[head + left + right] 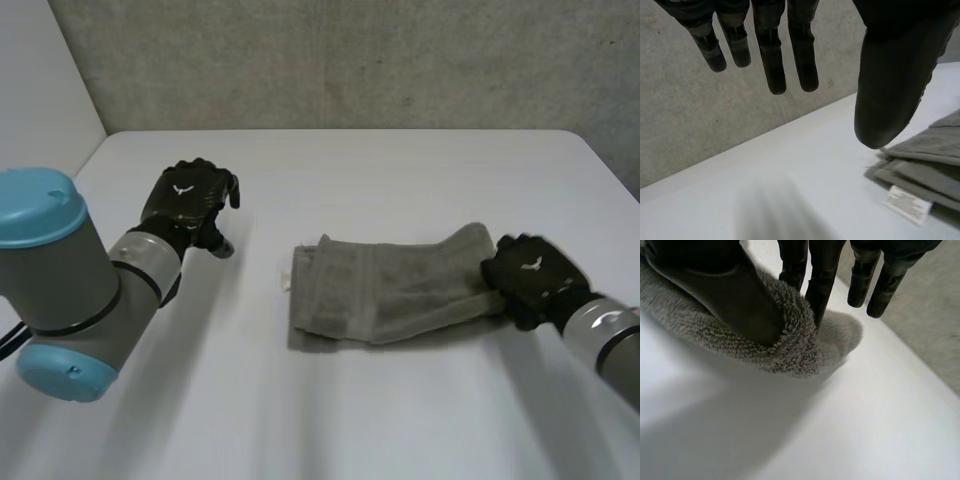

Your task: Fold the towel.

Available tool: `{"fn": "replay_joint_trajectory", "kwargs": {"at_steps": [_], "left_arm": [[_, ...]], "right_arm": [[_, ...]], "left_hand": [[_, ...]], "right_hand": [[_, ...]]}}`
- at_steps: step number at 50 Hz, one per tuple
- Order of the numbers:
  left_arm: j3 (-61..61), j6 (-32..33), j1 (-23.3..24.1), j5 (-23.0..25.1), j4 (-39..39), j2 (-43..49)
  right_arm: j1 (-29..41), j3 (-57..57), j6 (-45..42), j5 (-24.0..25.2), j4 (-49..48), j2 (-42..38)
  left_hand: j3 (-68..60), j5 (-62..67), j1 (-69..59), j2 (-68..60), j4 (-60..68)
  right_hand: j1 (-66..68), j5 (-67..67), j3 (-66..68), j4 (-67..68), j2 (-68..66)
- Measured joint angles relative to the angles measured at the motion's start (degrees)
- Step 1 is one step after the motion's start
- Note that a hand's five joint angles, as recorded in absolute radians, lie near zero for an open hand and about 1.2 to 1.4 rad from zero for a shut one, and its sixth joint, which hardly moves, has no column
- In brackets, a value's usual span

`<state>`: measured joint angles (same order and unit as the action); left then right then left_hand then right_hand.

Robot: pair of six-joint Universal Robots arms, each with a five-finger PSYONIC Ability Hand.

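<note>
White table [400,170] before a grey wall [350,60] — the towel [390,290] lies part-folded near the middle. The right hand [530,280] pinches its right end, probably to carry it across; the left hand [185,203] hovers well apart, fingers straight, holding nothing.

Grey towel [400,290] folded, lying flat, right end lifted, pinched.

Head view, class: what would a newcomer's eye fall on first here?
A grey terry towel, folded into a thick band, lies mid-table. The black right hand pinches one end of it; the black left hand hangs open over the white table, clear of the towel.
</note>
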<state>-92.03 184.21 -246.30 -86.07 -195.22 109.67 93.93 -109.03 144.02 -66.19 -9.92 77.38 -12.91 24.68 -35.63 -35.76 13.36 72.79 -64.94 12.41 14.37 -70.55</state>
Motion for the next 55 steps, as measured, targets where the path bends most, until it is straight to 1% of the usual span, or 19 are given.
{"fn": "replay_joint_trajectory", "kwargs": {"at_steps": [4, 7, 11, 12, 14, 15, 18, 23, 26, 29, 32, 34, 37, 38, 40, 42, 47, 51, 55], "left_arm": [[-1.05, -0.1, -0.3, 0.54, -0.04, -1.18], [-1.42, -0.21, -0.36, 0.75, -0.08, -1.52], [-1.65, -0.32, -0.35, 0.7, -0.19, -1.67], [-1.65, -0.33, -0.36, 0.67, -0.21, -1.68], [-1.64, -0.38, -0.41, 0.54, -0.28, -1.82], [-1.64, -0.39, -0.43, 0.51, -0.28, -1.88], [-1.64, -0.59, -0.8, 0.28, -0.35, -2.39], [-1.91, -1.58, -1.46, 0.13, -0.36, -3.27], [-2.23, -2.32, -1.85, 0.17, -0.39, -3.72], [-2.52, -2.88, -2.23, 0.27, -0.4, -4.05], [-2.62, -3.15, -2.46, 0.37, -0.44, -4.2], [-2.52, -3.23, -2.57, 0.43, -0.46, -4.21], [-2.16, -3.23, -2.63, 0.5, -0.55, -4.11], [-2.07, -3.23, -2.63, 0.5, -0.58, -4.09], [-1.5, -3.2, -2.61, 0.51, -0.86, -3.9], [-1.07, -3.19, -2.56, 0.52, -1.13, -3.78], [0.64, -3.25, -1.9, 0.51, -1.8, -3.55], [2.38, -3.4, -0.47, 0.41, -2.03, -2.77], [4.1, -3.73, 1.78, 0.27, -1.91, -0.82]], "right_arm": [[1.26, 2.97, -0.52, 1.67, 0.88, 1.73], [5.24, 5.86, -0.56, 2.24, 0.87, 1.94], [14.37, 11.67, -0.72, 2.15, -0.26, -0.85], [15.48, 12.39, -0.74, 2.04, -0.43, -1.39], [21.44, 16.32, -0.81, 1.61, -1.24, -4.92], [22.52, 17.09, -0.82, 1.52, -1.38, -5.69], [29.54, 22.07, -0.85, 1.08, -2.06, -11.71], [36.29, 26.82, -0.87, 0.78, -2.3, -19.79], [38.62, 28.3, -0.89, 0.43, -2.28, -23.56], [39.69, 28.9, -0.88, -0.43, -2.22, -25.72], [39.82, 28.73, -0.76, -1.72, -2.12, -26.09], [39.33, 28.08, -0.56, -3.0, -2.04, -25.1], [38.07, 26.43, -0.33, -4.76, -1.91, -22.72], [37.82, 26.07, -0.3, -5.08, -1.89, -22.25], [36.41, 23.91, -0.11, -6.65, -1.78, -19.35], [35.55, 22.3, 0.11, -7.55, -1.67, -17.28], [32.79, 16.85, 2.34, -9.03, -1.39, -10.34], [29.57, 12.47, 7.28, -9.17, -0.92, -4.55], [26.69, 10.7, 12.94, -8.99, 0.29, -1.85]], "left_hand": [[0.0, -0.74, 0.57, 0.52, 0.0], [0.0, -1.68, 1.53, 1.52, 0.0], [0.0, -2.74, 2.25, 2.34, 0.0], [0.0, -2.82, 2.25, 2.38, 0.0], [0.0, -2.89, 2.24, 2.45, 0.0], [0.0, -2.92, 2.25, 2.46, 0.0], [0.0, -3.41, 3.05, 3.02, 0.0], [0.0, -3.69, 3.34, 3.23, 0.0], [0.0, -3.92, 3.54, 3.36, 0.0], [0.0, -4.34, 3.98, 3.86, 0.0], [0.0, -4.75, 4.19, 4.21, 0.0], [0.0, -5.0, 4.42, 4.39, 0.0], [0.0, -5.58, 4.94, 4.93, 0.0], [0.0, -5.68, 5.02, 5.02, 0.0], [0.0, -6.04, 5.33, 5.4, 0.0], [0.0, -6.72, 6.02, 6.15, 0.0], [0.0, -10.51, 9.28, 9.74, 0.0], [0.0, -12.08, 10.3, 11.12, 0.0], [0.0, -13.6, 11.1, 12.7, 0.0]], "right_hand": [[0.03, 0.0, 0.0, 0.0, 0.0], [0.2, -0.11, 0.0, 0.0, 0.0], [0.21, -0.15, 0.0, 0.0, 0.0], [0.21, -0.15, 0.0, 0.0, 0.0], [0.21, -0.16, 0.0, 0.0, -0.23], [0.21, -0.16, 0.0, 0.0, -0.57], [0.42, -0.16, 0.0, 0.0, -0.78], [0.5, -0.16, 0.0, 0.0, -0.78], [0.5, -0.16, 0.0, 0.0, -0.78], [-0.76, 1.15, 0.0, 0.0, 0.09], [-11.31, 12.61, 0.0, 0.0, 8.94], [-23.8, 24.94, 0.0, 0.0, 21.76], [-38.27, 40.49, 0.0, 0.0, 36.03], [-38.83, 41.78, 0.0, 0.0, 36.61], [-51.22, 55.61, 0.0, 0.0, 49.5], [-56.56, 61.01, 0.0, 0.0, 54.88], [-58.75, 61.43, 0.0, 0.0, 56.76], [-58.78, 61.43, 0.0, 0.0, 56.76], [-59.05, 61.43, 0.0, 0.0, 56.77]]}}
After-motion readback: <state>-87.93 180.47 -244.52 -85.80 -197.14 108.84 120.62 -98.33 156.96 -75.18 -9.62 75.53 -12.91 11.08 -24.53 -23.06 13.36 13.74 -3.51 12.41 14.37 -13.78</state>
